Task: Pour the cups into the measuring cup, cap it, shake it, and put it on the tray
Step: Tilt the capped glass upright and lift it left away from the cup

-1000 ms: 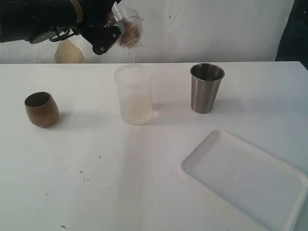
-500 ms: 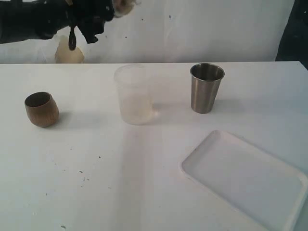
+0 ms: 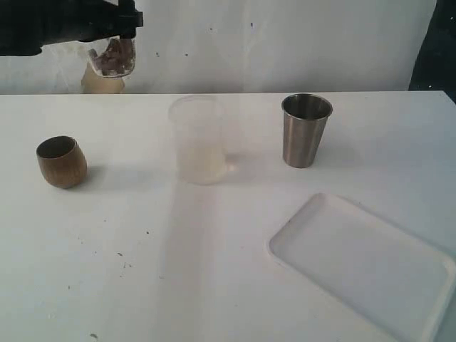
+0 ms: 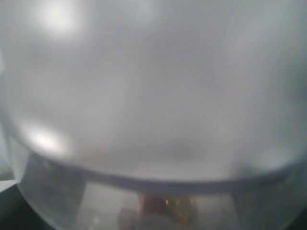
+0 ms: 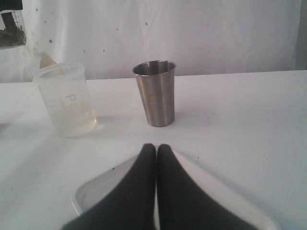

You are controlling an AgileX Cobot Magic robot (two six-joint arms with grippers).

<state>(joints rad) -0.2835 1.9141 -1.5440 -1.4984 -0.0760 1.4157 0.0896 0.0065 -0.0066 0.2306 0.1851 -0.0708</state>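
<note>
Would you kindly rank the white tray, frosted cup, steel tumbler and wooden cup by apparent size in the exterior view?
1. white tray, also nearest the camera.
2. frosted cup, narrowly.
3. steel tumbler.
4. wooden cup.

the white table (image 3: 128, 235) holds a frosted cup (image 3: 199, 142), a wooden cup (image 3: 62, 162) to its left, a steel tumbler (image 3: 306, 132) to its right, and a tray (image 3: 356, 263) in front of it to the right.

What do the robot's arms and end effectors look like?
The left arm is a bulky, matte black casing; no cables or markings show clearly. The right end effector has two smooth black fingers, broad at the base and tapering to rounded tips. The right arm itself is out of view.
</note>
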